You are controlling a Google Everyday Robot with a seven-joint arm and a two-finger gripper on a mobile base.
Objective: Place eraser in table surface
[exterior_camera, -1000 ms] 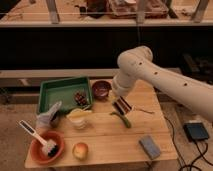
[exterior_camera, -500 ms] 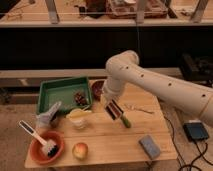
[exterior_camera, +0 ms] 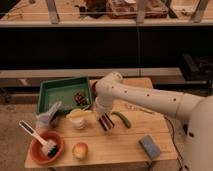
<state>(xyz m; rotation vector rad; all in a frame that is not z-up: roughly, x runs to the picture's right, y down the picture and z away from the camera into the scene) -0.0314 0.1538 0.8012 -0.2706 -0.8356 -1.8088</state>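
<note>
pincer (exterior_camera: 104, 121) low over table surface (exterior_camera: 117, 146) — cup (exterior_camera: 80, 118) left, green vegetable (exterior_camera: 121, 119) right

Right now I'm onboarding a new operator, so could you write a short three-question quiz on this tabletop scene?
1. True or false: the eraser lies free on the table surface, well away from the pincer.
2. Which lies nearest the pincer? A) the grey-blue pad B) the green vegetable C) the orange bowl
3. Fill in: the green tray sits at the table's far ______ corner as seen in the camera view.

Key:
1. True: the eraser is well away from the pincer's tip, on the wood.
2. B: the vegetable lies just to the pincer's right in the view.
3. left
</note>
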